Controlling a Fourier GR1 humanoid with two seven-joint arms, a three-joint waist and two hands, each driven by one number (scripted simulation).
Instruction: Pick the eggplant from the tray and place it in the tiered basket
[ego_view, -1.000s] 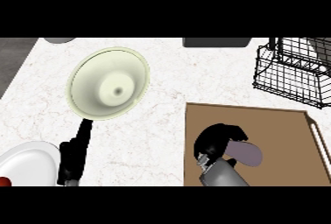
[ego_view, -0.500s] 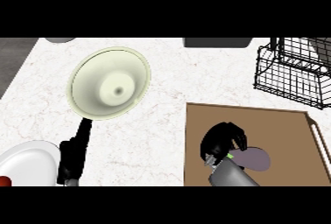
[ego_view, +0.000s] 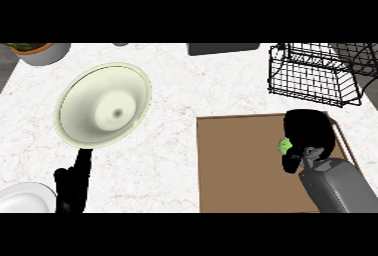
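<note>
A: Green stem tip of the eggplant (ego_view: 286, 145) shows under the right hand (ego_view: 306, 140), fingers curled round it, over the tray (ego_view: 236, 165).
B: So grasped; transfer to the tiered basket (ego_view: 317, 75) not yet done.

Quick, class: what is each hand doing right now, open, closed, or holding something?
Right hand: over the tray, curled round something with a green tip, presumably the eggplant.
Left hand: in view beside the white plate.

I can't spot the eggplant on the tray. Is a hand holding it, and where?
Probably: the black right hand curls over it above the brown tray; only its green stem end shows.
</note>
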